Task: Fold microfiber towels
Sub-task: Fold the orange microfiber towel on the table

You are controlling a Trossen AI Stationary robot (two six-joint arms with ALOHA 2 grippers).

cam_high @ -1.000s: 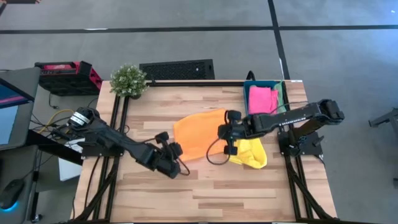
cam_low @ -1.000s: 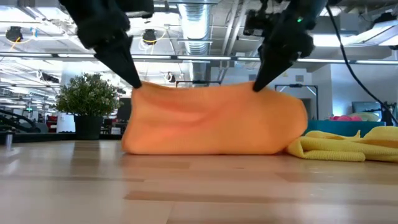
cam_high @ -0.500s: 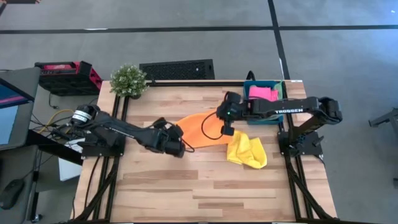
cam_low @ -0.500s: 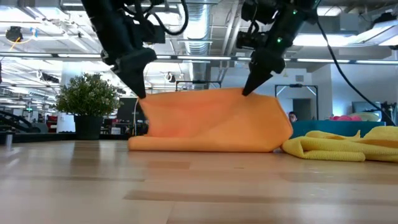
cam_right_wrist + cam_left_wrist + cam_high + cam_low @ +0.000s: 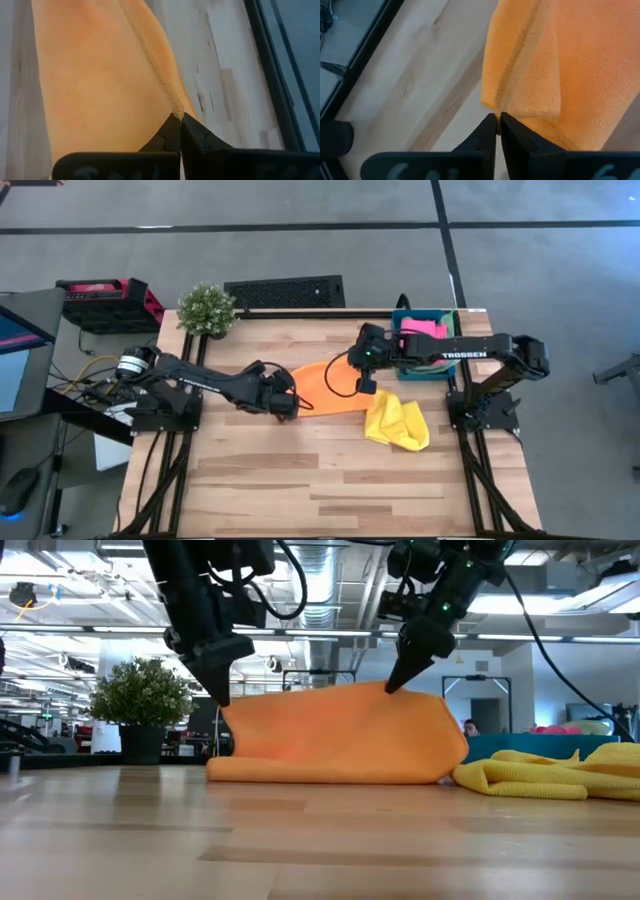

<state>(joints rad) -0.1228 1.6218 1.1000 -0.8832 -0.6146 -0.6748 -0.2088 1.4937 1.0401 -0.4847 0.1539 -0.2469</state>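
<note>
The light wooden bench point(image 5: 300, 480) with black metal frame carries two dark robot arms, one on each side. On the bench I count two loose microfiber towels; two more are in a bin.

The orange microfiber towel point(image 5: 325, 387) is the biggest cloth in use. It is at the middle of the bench, toward the far edge, and it is lifted by two corners. In the low view its lower fold lies on the wood and the upper edge is stretched between the two hands point(image 5: 335, 735). The yellow microfiber towel point(image 5: 397, 422) lies crumpled on the bench just beside the orange one, on the right side, touching it or nearly.

The teal plastic bin point(image 5: 401, 318) stands at the far right corner. Inside it is one hot pink towel point(image 5: 424, 330), and a strip of sage green towel point(image 5: 452, 326) shows beside the pink one.

One small green potted plant point(image 5: 207, 309) stands at the far left corner.

The left hand point(image 5: 283, 401) is clenched on the left corner of the orange towel; its wrist view shows the fingers pressed together on the hem point(image 5: 496, 131). The right hand point(image 5: 362, 369) is clenched on the right corner in the same way point(image 5: 178, 125).
</note>
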